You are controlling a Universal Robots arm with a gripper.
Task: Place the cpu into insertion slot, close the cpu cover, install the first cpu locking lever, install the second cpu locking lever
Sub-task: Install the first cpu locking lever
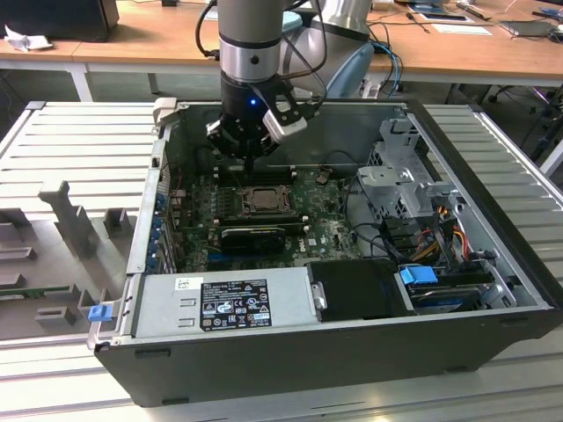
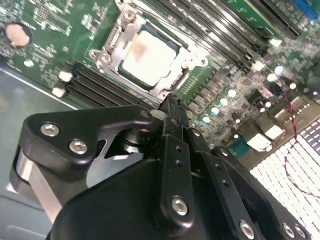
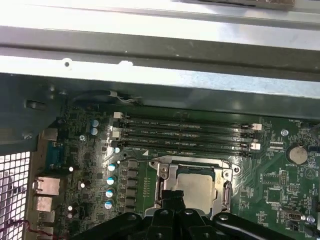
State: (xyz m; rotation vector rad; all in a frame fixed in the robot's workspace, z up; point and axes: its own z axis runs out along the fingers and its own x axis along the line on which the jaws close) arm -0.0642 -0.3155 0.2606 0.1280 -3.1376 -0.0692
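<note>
The cpu (image 2: pixel 147 55) lies flat in the insertion slot (image 2: pixel 105 59) on the green motherboard (image 1: pixel 330 230), its pale silver top showing. The cpu cover (image 2: pixel 191 56) lies down around it as a silvery frame. In the exterior view the cpu (image 1: pixel 262 200) sits just below my gripper (image 1: pixel 249 165), which hangs over the slot's far edge. Both wrist views show the black fingers closed together, the gripper (image 2: pixel 170 102) shut with nothing in it beside a corner of the socket. The first wrist view has the cpu (image 3: pixel 197 186) and the cover (image 3: pixel 172 172) right past the gripper (image 3: pixel 172 201).
Black memory slots (image 3: pixel 185 134) run along the socket's far side. A long black card (image 1: pixel 253 236) lies just in front of the socket. A grey power supply (image 1: pixel 220 303), a drive cage (image 1: pixel 405 176) and loose cables (image 1: pixel 440 230) crowd the case (image 1: pixel 290 360).
</note>
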